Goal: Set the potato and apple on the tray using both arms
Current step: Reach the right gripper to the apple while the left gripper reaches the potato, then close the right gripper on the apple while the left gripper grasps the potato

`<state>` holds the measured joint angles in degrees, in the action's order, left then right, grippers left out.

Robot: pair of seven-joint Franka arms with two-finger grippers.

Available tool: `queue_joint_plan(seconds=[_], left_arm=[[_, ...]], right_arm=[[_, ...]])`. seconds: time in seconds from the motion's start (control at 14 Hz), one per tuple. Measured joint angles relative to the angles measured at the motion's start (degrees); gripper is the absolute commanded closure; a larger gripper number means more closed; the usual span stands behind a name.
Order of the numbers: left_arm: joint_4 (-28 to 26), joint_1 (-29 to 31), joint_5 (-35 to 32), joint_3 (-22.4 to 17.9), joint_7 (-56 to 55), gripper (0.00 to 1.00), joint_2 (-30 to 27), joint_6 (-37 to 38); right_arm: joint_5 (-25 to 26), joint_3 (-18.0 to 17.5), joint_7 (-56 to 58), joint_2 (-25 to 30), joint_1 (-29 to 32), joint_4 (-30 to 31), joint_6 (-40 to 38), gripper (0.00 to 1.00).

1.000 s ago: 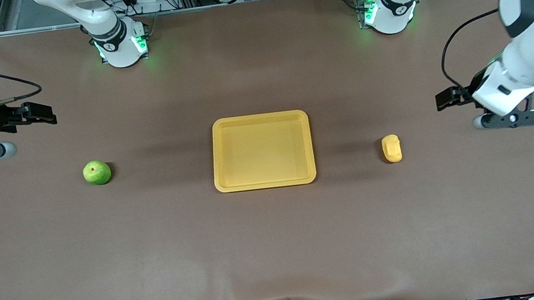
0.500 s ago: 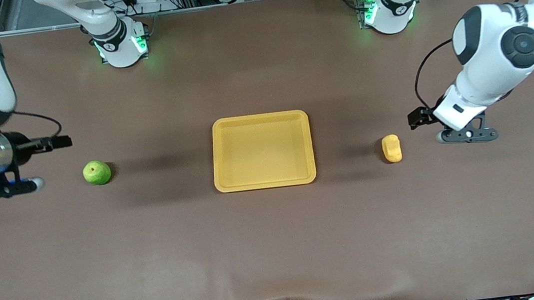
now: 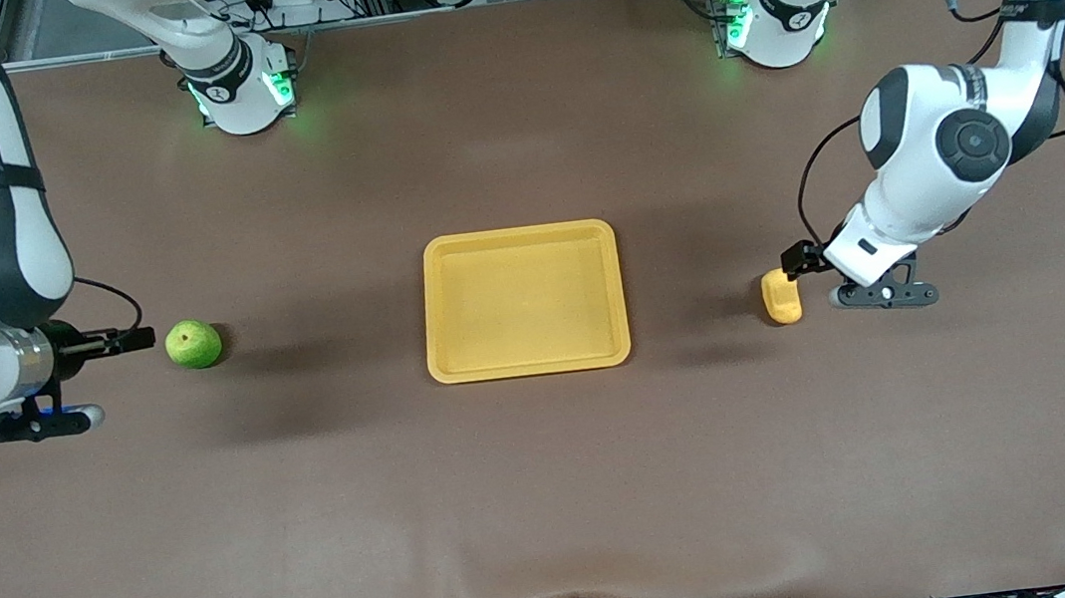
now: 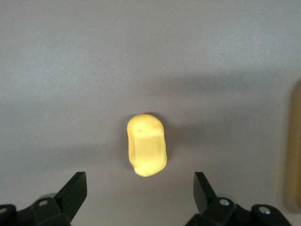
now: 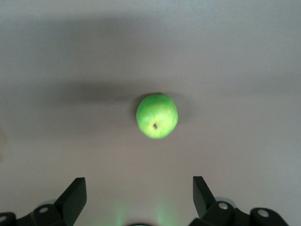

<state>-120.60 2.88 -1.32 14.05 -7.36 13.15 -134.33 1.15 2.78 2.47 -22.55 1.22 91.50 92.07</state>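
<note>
Left gripper (image 3: 797, 259): hung well above the worktop (image 3: 555, 497) at the potato's 2 o'clock in the front view, at the left arm's end; its two black fingers (image 4: 75, 190) stood spread wide with nothing between them.
Left gripper in its wrist view (image 4: 139, 194): both fingertips framed bare worktop, and the potato lay just ahead of the gap, untouched.
Potato (image 3: 781, 296): rested on the worktop, long axis running from 12 to 6 o'clock in the front view, at the tray's 3 o'clock and well apart from it. Seen from the left wrist (image 4: 146, 144), it was a pale yellow lump with blocky rounded ends.
Right gripper (image 3: 136, 338): hovered high over the worktop at the apple's 9 o'clock in the front view, at the right arm's end, tips still well above the fruit; its fingers (image 5: 74, 195) were spread apart and held nothing.
Right gripper in its wrist view (image 5: 139, 193): the apple sat ahead of the open gap, clear of both fingertips.
Apple (image 3: 193, 344): bright green, on the worktop at the tray's 9 o'clock, well apart from it; its dark stem dimple showed in the right wrist view (image 5: 157, 116).
Tray (image 3: 516, 237): yellow-orange, rectangular with rounded corners, flat on the worktop between the apple and the potato, with nothing in it.
</note>
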Motion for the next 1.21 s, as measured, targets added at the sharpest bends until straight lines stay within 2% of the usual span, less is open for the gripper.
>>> queue_joint_plan(seconds=[0.36,0.64,0.79,1.0,1.21], left_arm=[[-0.1,-2.1,-1.3,0.0,-6.2,0.02,4.5,-3.9],[-0.1,-2.1,-11.9,0.0,-14.3,0.06,6.7,-4.4],[-0.2,-2.3,-14.6,0.1,-18.0,0.08,8.0,-5.1],[-0.2,-2.9,-15.2,0.1,-20.9,0.12,9.8,-6.4],[-0.2,-3.0,-15.2,0.1,-22.2,0.15,10.8,-7.2]], right_arm=[[0.0,0.7,-0.7,-0.3,0.1,8.1,9.6,0.00],[0.0,1.2,-0.7,-0.3,0.2,14.7,18.3,0.00],[0.0,1.4,-0.7,-0.3,0.3,17.5,22.1,0.00],[0.0,1.6,-0.7,-0.3,0.5,22.2,28.4,0.00],[0.0,1.9,-0.7,-0.3,0.6,24.1,30.5,0.00]])
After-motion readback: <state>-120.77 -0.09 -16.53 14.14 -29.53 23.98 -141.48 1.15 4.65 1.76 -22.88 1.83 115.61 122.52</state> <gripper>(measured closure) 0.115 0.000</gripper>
